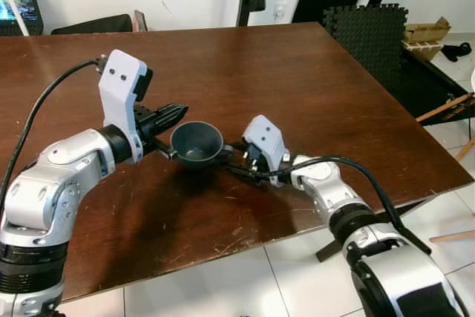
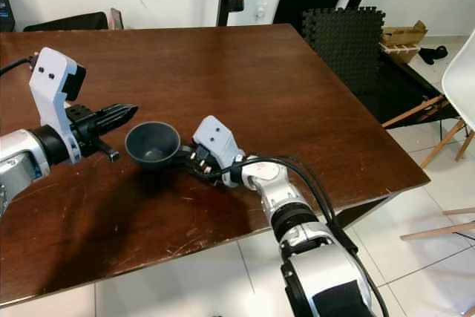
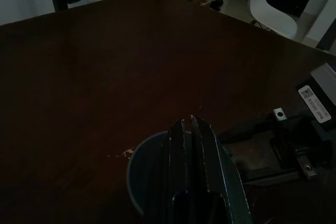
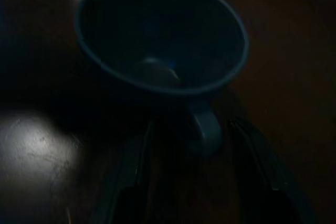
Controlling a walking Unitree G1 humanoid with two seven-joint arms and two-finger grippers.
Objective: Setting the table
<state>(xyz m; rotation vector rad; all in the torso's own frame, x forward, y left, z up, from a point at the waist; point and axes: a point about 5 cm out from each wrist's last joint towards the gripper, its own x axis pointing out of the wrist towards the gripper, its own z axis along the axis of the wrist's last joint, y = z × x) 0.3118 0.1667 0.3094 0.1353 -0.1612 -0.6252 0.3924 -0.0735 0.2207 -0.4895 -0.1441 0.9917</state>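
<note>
The dark cup (image 1: 197,145) stands between the closed left pincer (image 1: 178,112) and, seemingly, the spread right pincer (image 4: 191,182).

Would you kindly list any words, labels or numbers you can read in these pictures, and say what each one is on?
None can be read.
White sticker on the right gripper housing, beside the dark cup: a code square and printed lines, too small and blurred to read.
Lit screen beyond the table: too small to read.

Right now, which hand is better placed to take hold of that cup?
The right hand: its open fingers sit either side of the cup's handle. The left hand is shut, poised at the opposite rim.
</note>
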